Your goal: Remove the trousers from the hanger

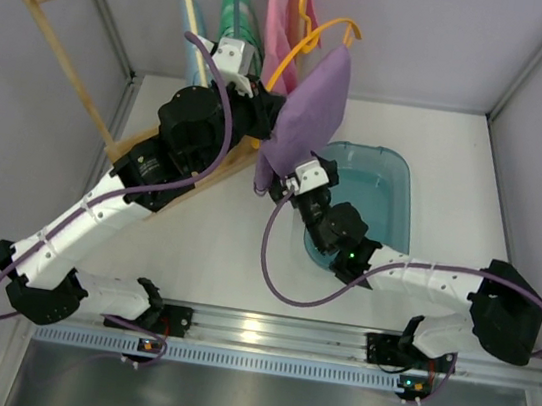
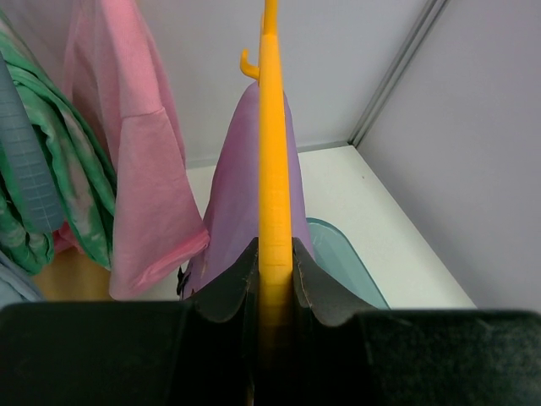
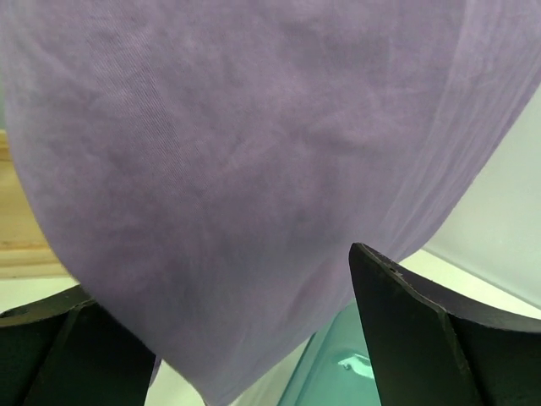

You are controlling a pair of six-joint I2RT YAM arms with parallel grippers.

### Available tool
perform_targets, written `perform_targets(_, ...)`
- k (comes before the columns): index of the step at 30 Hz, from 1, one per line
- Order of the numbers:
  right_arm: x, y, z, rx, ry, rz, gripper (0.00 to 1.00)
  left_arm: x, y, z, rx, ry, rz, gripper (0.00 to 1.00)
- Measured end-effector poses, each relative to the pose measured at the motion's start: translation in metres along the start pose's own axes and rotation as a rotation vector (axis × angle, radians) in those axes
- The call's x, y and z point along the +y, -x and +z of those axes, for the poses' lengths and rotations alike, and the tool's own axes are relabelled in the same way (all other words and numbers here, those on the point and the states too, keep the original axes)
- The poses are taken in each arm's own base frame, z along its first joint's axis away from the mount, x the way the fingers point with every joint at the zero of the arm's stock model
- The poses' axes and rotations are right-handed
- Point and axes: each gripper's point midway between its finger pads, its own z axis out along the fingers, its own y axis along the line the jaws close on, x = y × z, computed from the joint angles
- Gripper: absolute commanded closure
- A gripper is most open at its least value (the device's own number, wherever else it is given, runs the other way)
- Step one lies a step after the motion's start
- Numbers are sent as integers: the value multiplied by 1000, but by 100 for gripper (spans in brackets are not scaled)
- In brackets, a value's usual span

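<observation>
Left gripper (image 2: 275, 264) clamped on hanger (image 2: 275, 161). Trousers (image 1: 312, 108) draped over hanger, near tub (image 1: 405, 197). Right gripper (image 3: 215, 271) wide open, cloth hem between fingers, unpinched. Risks: shallow pinch slips off; hard tug twists hanger in clamp.

Overhead plus close wrists; trousers (image 1: 308, 117) in all.

Plain lilac trousers (image 1: 308, 117); orange-yellow hanger (image 2: 274, 169); pink shirt (image 2: 135, 152); mottled green-white garment (image 2: 72, 161); translucent teal tub (image 1: 386, 189).

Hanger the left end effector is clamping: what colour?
Bright orange-yellow, plain. The hanger shows best in left wrist view.
</observation>
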Motion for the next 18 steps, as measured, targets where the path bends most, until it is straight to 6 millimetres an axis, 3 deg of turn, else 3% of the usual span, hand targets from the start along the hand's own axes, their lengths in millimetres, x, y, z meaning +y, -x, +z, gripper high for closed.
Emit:
perform_targets(4, 5, -4, 10, 10, -18, -8, 25, -1, 0, 0, 0, -1, -8, 100)
perform_targets(6, 5, -8, 13, 19, -35, -17, 42, 0, 0, 0, 0, 0, -8, 100)
perform_targets(7, 4, -10, 14, 20, -50, -16, 57, 0, 0, 0, 0, 0, -8, 100)
perform_targets(10, -2, -12, 15, 16, -93, -18, 77, 0, 0, 0, -2, 4, -8, 100)
perform_targets(12, -10, -9, 14, 10, -133, -16, 100, 2, 1, 0, -6, 14, -5, 100)
perform_targets(18, -43, 8, -6, -18, -230, 18, 100, 10, 4, 1, -24, 59, 29, 100)
